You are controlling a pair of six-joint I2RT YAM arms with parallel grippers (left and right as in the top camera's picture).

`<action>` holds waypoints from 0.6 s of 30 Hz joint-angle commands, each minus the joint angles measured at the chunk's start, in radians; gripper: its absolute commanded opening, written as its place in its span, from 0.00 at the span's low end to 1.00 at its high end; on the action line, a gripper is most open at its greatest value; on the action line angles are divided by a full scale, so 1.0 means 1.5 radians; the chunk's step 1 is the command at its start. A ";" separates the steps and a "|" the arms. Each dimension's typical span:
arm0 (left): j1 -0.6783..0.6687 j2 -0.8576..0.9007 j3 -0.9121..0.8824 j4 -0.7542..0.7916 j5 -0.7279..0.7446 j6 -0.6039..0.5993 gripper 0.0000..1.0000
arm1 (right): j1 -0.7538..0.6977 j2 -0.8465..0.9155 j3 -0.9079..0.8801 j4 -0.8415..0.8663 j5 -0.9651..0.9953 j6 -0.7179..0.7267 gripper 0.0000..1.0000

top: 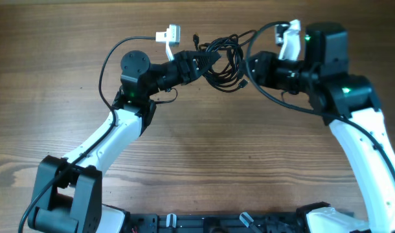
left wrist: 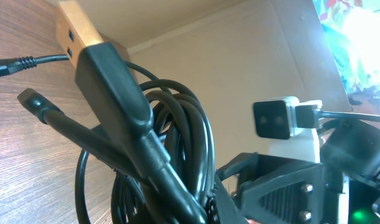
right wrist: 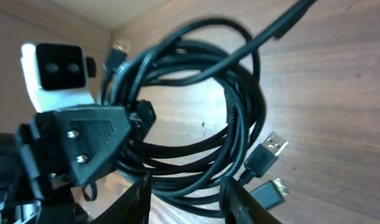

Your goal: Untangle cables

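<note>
The cables (top: 225, 63) are a tangled bundle of thin black cords held above the wooden table between my two grippers. My left gripper (top: 207, 63) is shut on the bundle's left side; in the right wrist view its black jaw (right wrist: 96, 140) pinches the loops (right wrist: 240, 124). My right gripper (top: 248, 68) is open at the bundle's right side, and its two fingers (right wrist: 187, 186) are still short of the lowest loops. Two USB plugs (right wrist: 265, 152) hang at the right. The left wrist view shows the bundle (left wrist: 190, 124) close up, with a gold-tipped plug (left wrist: 75, 28).
The wooden table (top: 184, 162) lies below. The thick black arm cables arc above each wrist (top: 113, 58). The white camera blocks sit on the wrists (top: 168, 33) (top: 289, 32). A wall edge shows behind the table in the left wrist view (left wrist: 196, 31).
</note>
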 commanded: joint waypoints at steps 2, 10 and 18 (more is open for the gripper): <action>0.001 -0.006 0.008 0.007 -0.009 -0.002 0.04 | 0.018 0.051 0.006 0.002 -0.036 0.019 0.35; 0.001 -0.006 0.008 0.007 -0.008 -0.002 0.04 | 0.026 0.086 0.006 0.017 -0.051 0.021 0.35; 0.001 -0.006 0.008 0.007 -0.008 -0.002 0.04 | 0.047 0.125 0.006 0.025 -0.050 0.027 0.34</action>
